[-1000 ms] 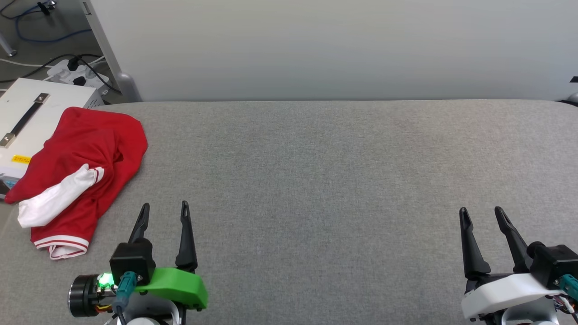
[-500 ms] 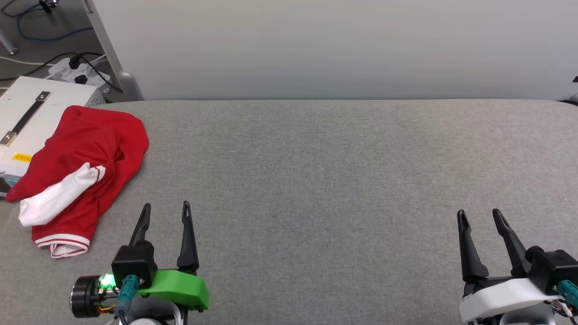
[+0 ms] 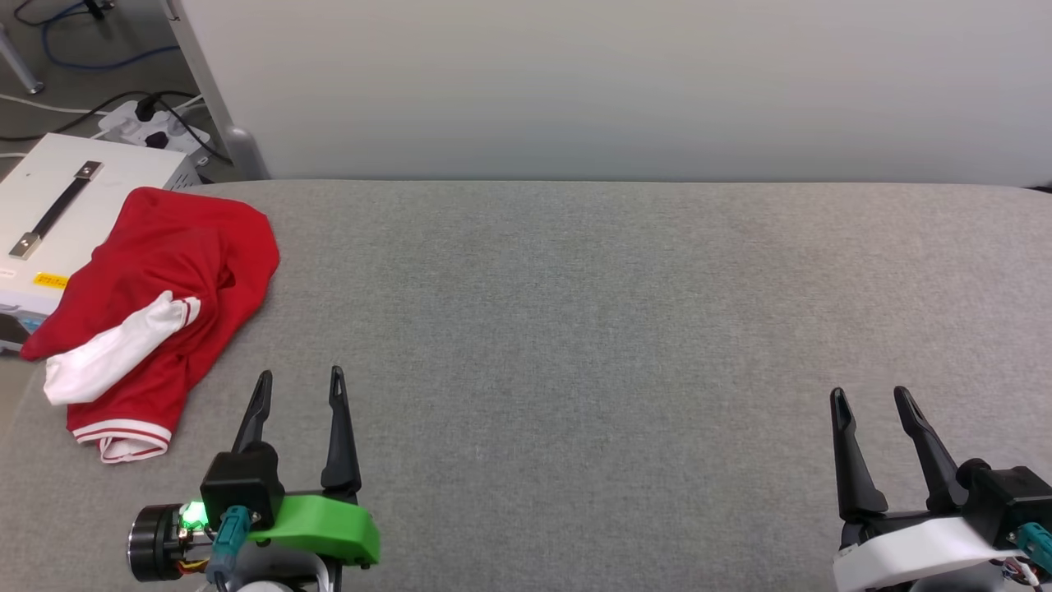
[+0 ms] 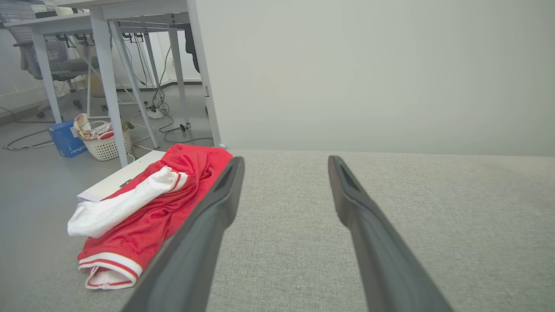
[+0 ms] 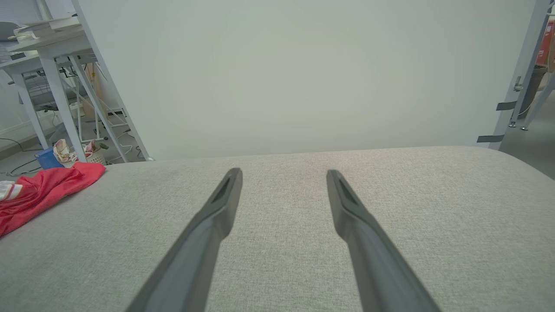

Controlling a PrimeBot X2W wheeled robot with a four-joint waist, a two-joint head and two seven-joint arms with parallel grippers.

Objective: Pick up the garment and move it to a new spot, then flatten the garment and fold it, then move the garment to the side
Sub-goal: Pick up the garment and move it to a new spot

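Garment: I see the garment (image 3: pixel 164 271) crumpled at the far left corner of the grey fabric-topped desk (image 3: pixel 575 312). It is red, with one white sleeve (image 3: pixel 115 349) lying across it and striped trim (image 3: pixel 123 432) at its near end.
Garment edge: its left part spills past the desk's left edge, towards a white box (image 3: pixel 49 205) with a black handle. I cannot tell whether they touch.
Left gripper: my left gripper (image 3: pixel 300 374) sits by the desk's near edge, towards the left. Its fingers are parted with a clear gap, and it has hold of nothing.
Garment to left gripper: the garment lies ahead and to the left of it, near but apart. The striped trim is the closest part.
Right gripper: my right gripper (image 3: pixel 869 393) is by the near right corner. It is likewise parted and empty, with bare desk ahead of its fingers.
Garment to right gripper: well apart, across the desk.
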